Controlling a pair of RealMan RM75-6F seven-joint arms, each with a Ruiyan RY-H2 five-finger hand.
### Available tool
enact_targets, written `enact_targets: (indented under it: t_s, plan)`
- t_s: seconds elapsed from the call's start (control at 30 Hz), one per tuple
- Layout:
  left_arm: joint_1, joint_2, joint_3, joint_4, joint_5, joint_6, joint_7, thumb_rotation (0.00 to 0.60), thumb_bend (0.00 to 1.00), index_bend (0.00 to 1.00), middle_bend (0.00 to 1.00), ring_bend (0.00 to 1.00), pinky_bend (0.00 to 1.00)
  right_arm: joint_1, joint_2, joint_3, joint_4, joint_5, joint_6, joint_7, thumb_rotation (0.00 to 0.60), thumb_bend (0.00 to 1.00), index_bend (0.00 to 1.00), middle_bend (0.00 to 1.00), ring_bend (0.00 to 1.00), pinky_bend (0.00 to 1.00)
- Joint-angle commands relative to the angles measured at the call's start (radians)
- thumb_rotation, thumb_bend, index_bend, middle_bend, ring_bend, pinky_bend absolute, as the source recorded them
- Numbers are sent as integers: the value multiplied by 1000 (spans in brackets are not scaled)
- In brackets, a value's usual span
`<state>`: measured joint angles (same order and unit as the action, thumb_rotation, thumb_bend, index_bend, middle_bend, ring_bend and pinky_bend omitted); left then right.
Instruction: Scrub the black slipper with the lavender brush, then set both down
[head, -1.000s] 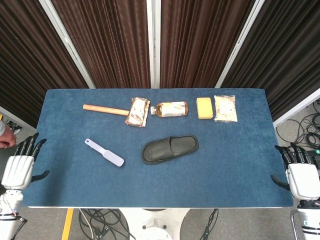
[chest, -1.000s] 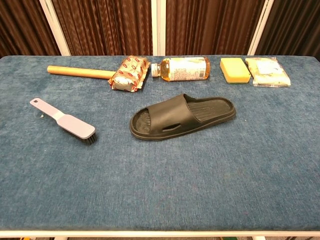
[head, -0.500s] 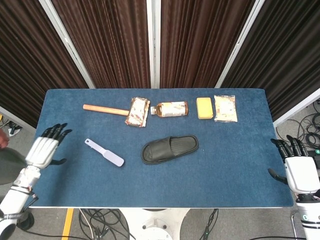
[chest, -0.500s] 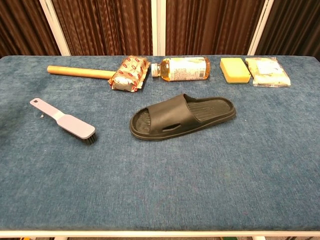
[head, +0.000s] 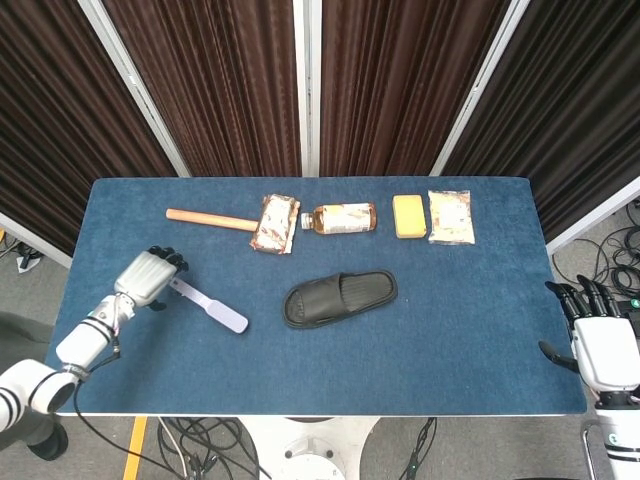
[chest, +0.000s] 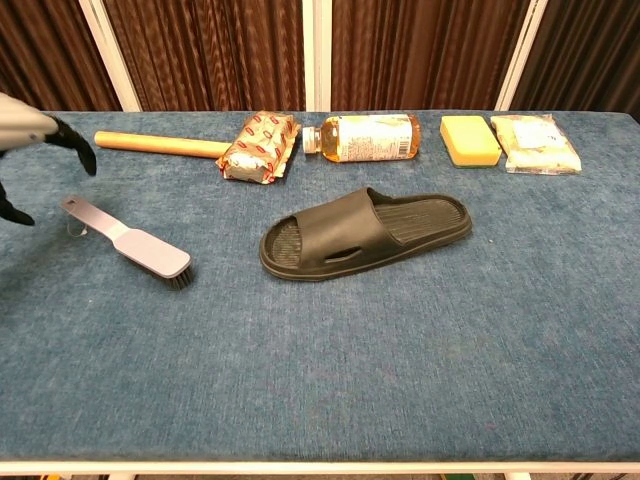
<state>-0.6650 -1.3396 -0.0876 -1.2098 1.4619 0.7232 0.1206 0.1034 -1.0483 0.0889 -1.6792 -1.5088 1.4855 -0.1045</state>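
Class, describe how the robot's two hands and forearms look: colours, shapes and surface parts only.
Both the left hand and the right hand have white shell backs with black fingers. The left forearm is silver-grey, ringed by dark bands, ending in a white rounded segment.

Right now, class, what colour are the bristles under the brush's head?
Black, under the lavender brush; the chest view shows them best.
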Motion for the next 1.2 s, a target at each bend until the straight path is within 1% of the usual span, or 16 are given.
enact_targets:
  t_s: [0.03,0.13,0.23,0.4,0.47,0.57,0.7,0.87,0.97,1.13,1.2]
  plan:
    - [-49,-38,3,31,-66,-89,51,600,29,390,411,254,276,-4,-4,-4,6,7,-2,5,600,26,158,219,68,111]
    - [-65,-62,1,50,-101,-115,66,600,29,415,449,280,288,-5,-7,-7,9,14,-9,7,600,26,158,219,68,111]
    - [-77,-83,2,66,-122,-120,79,600,30,415,449,282,309,-4,-8,-8,9,22,-17,6,600,26,158,219,68,111]
    - [-97,-90,11,50,-138,-136,103,600,30,442,462,294,315,-3,-9,-8,9,29,-24,7,600,26,158,219,68,111]
    - [-107,-95,18,51,-146,-147,117,600,30,467,489,334,319,-4,-8,-9,11,31,-28,10,600,26,158,219,68,111]
    - [-116,-103,29,58,-164,-163,137,600,30,511,530,366,364,-4,-9,-10,14,39,-33,15,600,25,158,219,68,111]
    - [-119,-110,39,58,-187,-167,153,600,30,528,567,400,386,-4,-10,-9,17,48,-39,20,600,26,158,219,67,111]
    - [-125,-119,50,62,-211,-173,166,600,30,550,575,407,394,5,-15,-9,14,51,-54,19,600,26,158,219,67,111]
    - [-125,-123,54,62,-222,-167,169,600,30,576,607,456,447,5,-15,-9,13,52,-55,19,600,25,158,219,68,111]
    - [-129,-128,59,66,-235,-165,166,600,30,633,690,550,521,3,-14,-11,11,58,-58,18,600,26,158,223,67,111]
    - [-130,-129,60,66,-238,-163,163,600,30,643,703,561,536,2,-15,-13,11,58,-58,19,600,26,158,224,68,110]
